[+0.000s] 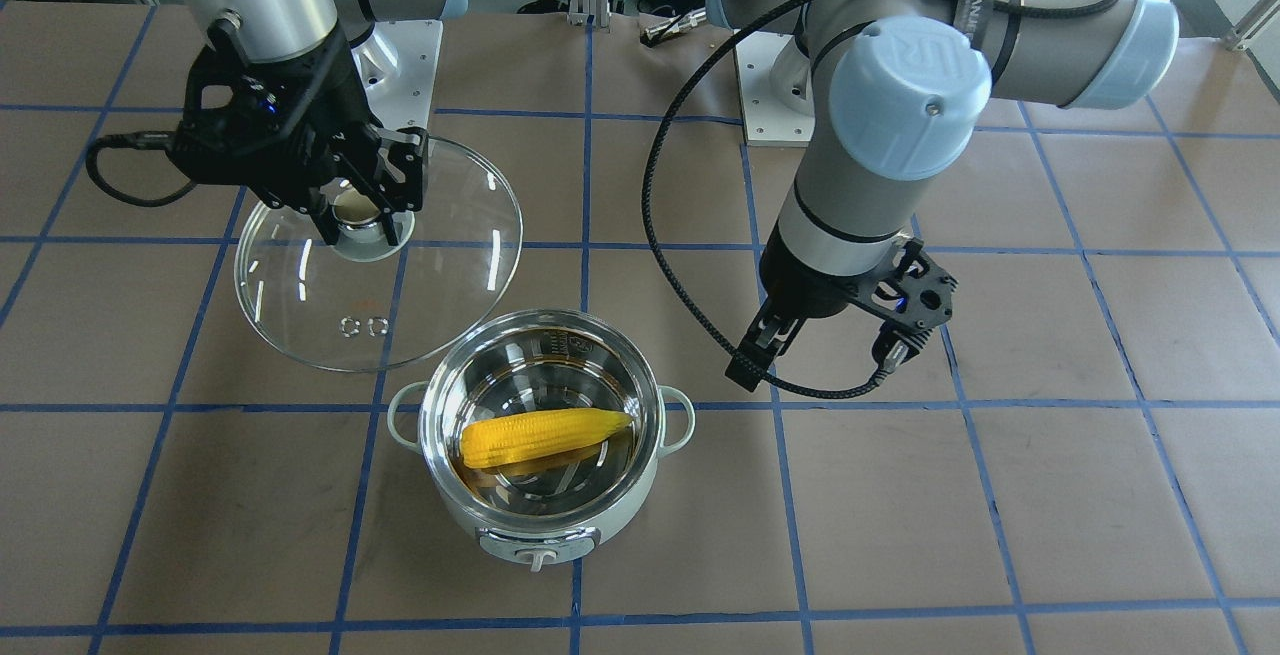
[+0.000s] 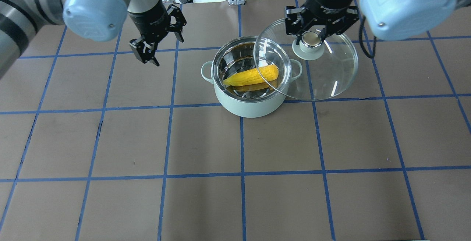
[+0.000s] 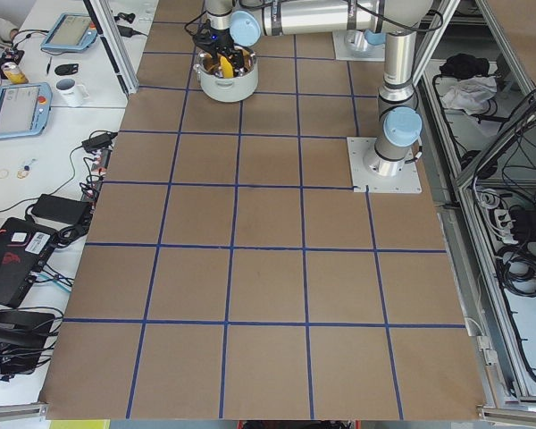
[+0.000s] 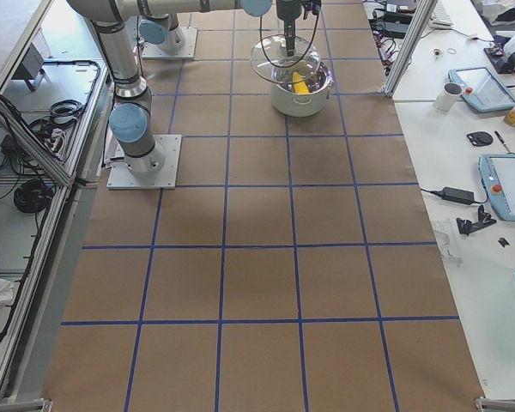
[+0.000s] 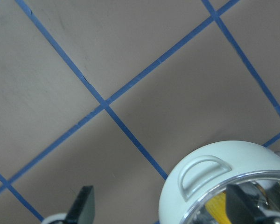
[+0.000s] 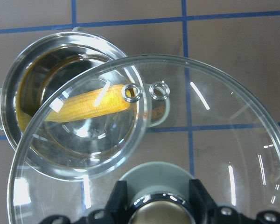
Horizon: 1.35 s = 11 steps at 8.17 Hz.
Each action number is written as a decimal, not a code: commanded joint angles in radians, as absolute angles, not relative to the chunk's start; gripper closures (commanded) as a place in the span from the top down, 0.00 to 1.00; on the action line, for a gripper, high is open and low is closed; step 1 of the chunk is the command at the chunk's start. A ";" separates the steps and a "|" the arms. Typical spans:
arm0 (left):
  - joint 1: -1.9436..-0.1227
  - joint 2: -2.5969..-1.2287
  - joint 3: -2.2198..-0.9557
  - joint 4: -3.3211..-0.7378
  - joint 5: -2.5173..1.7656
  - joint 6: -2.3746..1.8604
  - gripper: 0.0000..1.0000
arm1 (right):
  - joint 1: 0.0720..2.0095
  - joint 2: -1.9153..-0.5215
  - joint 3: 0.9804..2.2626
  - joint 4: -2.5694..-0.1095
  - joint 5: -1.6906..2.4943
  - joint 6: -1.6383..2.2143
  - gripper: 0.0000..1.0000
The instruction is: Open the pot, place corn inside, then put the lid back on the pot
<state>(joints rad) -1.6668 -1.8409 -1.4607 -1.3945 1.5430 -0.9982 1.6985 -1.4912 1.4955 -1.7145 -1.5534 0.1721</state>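
pot (image 2: 254, 106): 1 | corn (image 2: 252, 76): 1 | lid (image 2: 331, 75): 1 | vent holes (image 6: 126, 93): 2

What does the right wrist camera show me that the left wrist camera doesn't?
Right wrist only: the lid, its two vent holes, its knob clamped in the right gripper's jaws, and most of the corn seen through the glass. Left wrist only: the left gripper, jaws apart and empty, and the pot's loop handle. Both: the pot with yellow corn inside.
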 commanded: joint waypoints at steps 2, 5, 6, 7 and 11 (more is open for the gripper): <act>-1.545 -1.689 -1.473 -1.511 1.548 -0.386 1.00 | 1.896 -1.205 1.342 -1.850 -1.658 0.406 0.03; -1.546 -1.695 -1.468 -1.508 1.549 -0.267 1.00 | 1.899 -1.158 1.339 -1.904 -1.646 0.426 0.03; -1.546 -1.687 -1.467 -1.508 1.552 -0.212 1.00 | 1.899 -1.146 1.339 -1.923 -1.644 0.425 0.03; -1.549 -1.684 -1.466 -1.506 1.577 -0.136 1.00 | 1.899 -1.135 1.339 -1.928 -1.646 0.419 0.03; -1.554 -1.677 -1.468 -1.505 1.583 -0.110 1.00 | 1.899 -1.115 1.348 -1.940 -1.646 0.419 0.04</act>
<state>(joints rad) -1.5508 -1.6818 -1.4676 -1.5028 1.5803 -0.1172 1.8990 -1.1242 1.3453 -1.9326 -1.6465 0.4229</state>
